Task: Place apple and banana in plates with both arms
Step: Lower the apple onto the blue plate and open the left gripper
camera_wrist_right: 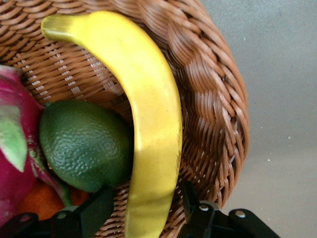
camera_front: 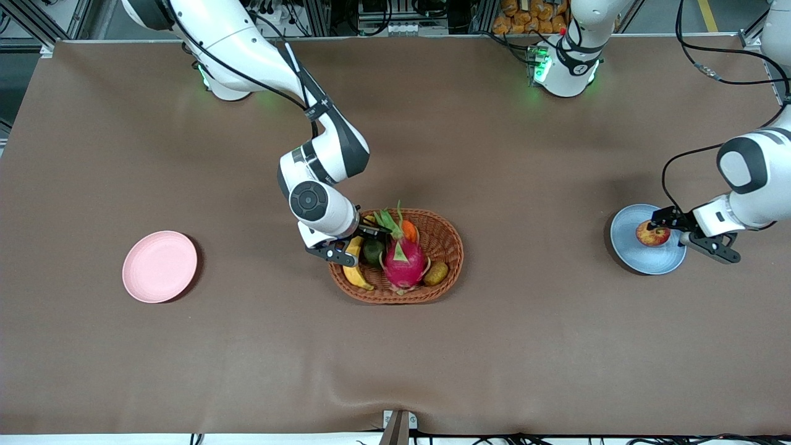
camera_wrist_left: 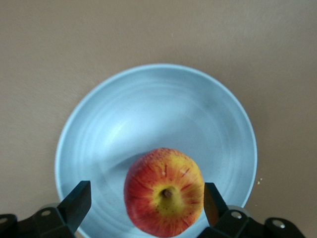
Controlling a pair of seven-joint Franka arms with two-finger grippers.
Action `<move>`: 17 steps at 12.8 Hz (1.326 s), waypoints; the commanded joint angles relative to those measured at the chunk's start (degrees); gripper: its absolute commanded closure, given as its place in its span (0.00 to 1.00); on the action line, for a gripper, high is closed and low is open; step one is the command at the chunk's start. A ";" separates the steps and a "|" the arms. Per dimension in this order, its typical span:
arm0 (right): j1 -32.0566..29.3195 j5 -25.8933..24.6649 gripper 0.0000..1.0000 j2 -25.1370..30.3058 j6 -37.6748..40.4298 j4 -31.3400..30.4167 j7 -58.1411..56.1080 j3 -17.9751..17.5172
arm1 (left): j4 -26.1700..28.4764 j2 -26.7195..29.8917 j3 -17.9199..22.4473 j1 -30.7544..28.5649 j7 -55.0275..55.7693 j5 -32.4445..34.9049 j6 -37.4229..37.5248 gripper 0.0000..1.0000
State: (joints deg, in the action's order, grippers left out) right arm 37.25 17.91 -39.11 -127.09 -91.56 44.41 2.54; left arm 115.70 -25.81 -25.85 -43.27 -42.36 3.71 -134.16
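Left gripper [camera_wrist_left: 143, 203]: fingers apart, straddling the apple [camera_wrist_left: 164, 191] with a gap on one side only. Apple sits in the blue plate [camera_front: 627, 238], off-centre toward the rim at the left arm's end of the table.

Right gripper [camera_wrist_right: 143, 208]: fingers spread around the banana [camera_wrist_right: 148, 124] in the basket [camera_wrist_right: 213, 119], not visibly pinching. Banana lies along the basket wall, lime [camera_wrist_right: 84, 144] touching it. Its lower end is cut off.

Pink plate [camera_front: 159, 266] sits well apart at 9 o'clock from the basket, open cloth around it.

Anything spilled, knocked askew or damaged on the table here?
Nothing stands out. The apple sits on the blue plate between the open left gripper fingers. The banana lies inside the upright basket, the open right gripper around it. The pink plate is bare.
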 commanded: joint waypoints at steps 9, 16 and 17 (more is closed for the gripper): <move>0.64 -0.07 0.35 1.75 1.40 -2.31 0.76 0.53 | -13.04 3.22 -9.92 -0.06 15.37 0.86 20.34 0.00; 1.34 -0.07 0.34 2.98 3.17 -2.39 -3.69 0.53 | -14.27 8.39 -9.93 4.58 20.73 1.13 26.13 0.00; 1.42 -0.16 0.34 2.98 3.17 -2.48 -4.76 0.53 | -14.27 10.15 -8.36 6.51 21.26 0.86 26.92 0.00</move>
State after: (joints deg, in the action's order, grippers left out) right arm 37.76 17.84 -37.51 -124.11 -92.27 42.06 2.62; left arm 101.14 -20.43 -36.78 -39.85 -22.61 3.71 -109.74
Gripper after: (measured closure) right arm 0.344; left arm 0.000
